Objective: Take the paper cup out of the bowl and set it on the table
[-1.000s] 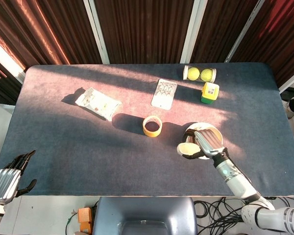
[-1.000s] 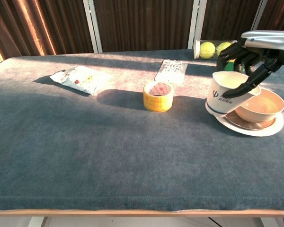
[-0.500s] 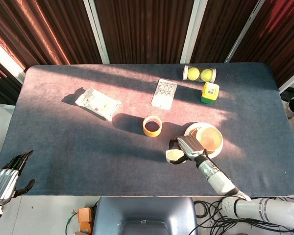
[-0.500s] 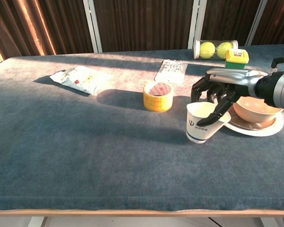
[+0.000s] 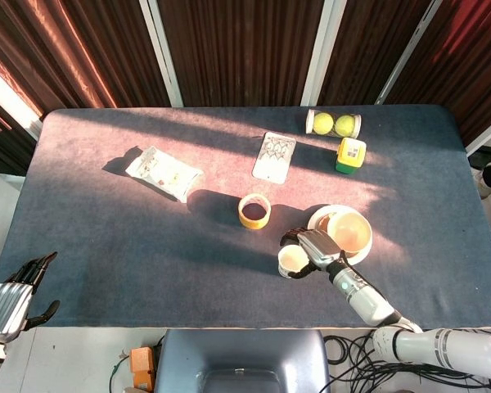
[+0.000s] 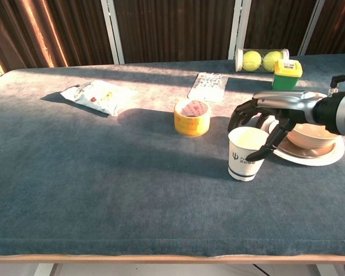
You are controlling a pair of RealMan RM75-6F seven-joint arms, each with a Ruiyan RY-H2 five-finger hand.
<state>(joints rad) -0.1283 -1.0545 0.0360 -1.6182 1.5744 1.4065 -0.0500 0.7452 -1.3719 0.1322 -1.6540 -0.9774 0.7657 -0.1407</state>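
The white paper cup (image 5: 292, 261) (image 6: 246, 153) stands upright on the table, left of the bowl. My right hand (image 5: 315, 246) (image 6: 270, 118) is wrapped around its far and right side, thumb against the wall and fingers behind the rim, letting go of it. The beige bowl (image 5: 349, 232) (image 6: 313, 132) sits on a white plate (image 5: 317, 219) (image 6: 310, 158) just right of the hand, with nothing visible inside. My left hand (image 5: 12, 295) hangs off the table's near left corner, fingers apart and holding nothing; the chest view does not show it.
A yellow tape roll (image 5: 254, 210) (image 6: 192, 117) lies left of and beyond the cup. Further back are a snack packet (image 5: 164, 173) (image 6: 98, 96), a blister pack (image 5: 274, 155) (image 6: 211, 85), a tennis ball tube (image 5: 333, 124) (image 6: 261, 58) and a green-yellow box (image 5: 351, 155) (image 6: 287, 75).
My right hand carried the cup from the bowl's edge leftward and down; the cup went from tilted in the air to standing upright on the table. The left hand stayed put.
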